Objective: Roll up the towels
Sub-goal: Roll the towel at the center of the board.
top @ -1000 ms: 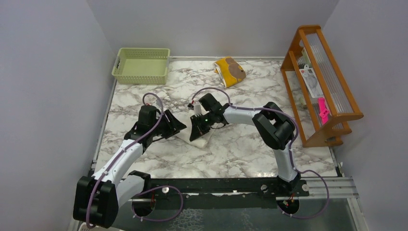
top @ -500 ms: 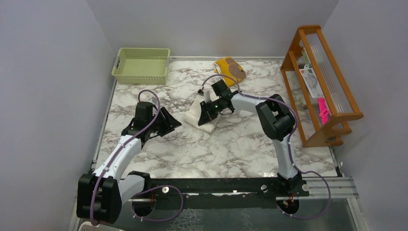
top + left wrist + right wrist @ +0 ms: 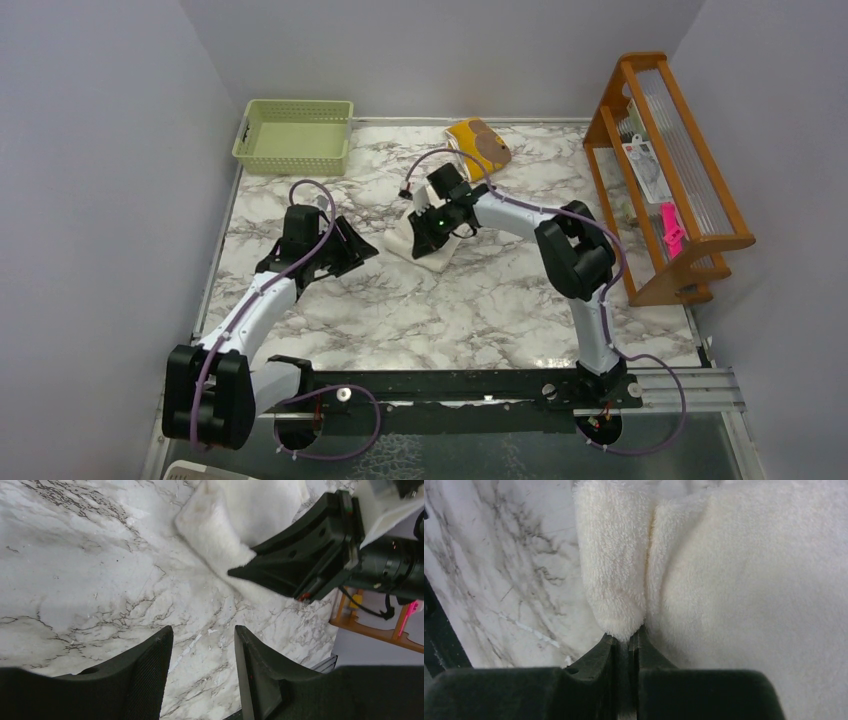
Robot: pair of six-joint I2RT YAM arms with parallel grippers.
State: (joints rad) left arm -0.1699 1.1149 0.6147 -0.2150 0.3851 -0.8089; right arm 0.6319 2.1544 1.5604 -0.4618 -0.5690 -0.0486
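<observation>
My right gripper (image 3: 625, 647) is pinched almost shut on a fold of the white towel (image 3: 749, 580). The towel lies on the marble table (image 3: 480, 310), near the middle, a bit toward the far side. One edge is folded over. My left gripper (image 3: 203, 630) is open a little and holds nothing. It hangs over the table near the white towel, on its left, not touching it. The yellow towel (image 3: 478, 145) lies by the far edge, apart.
</observation>
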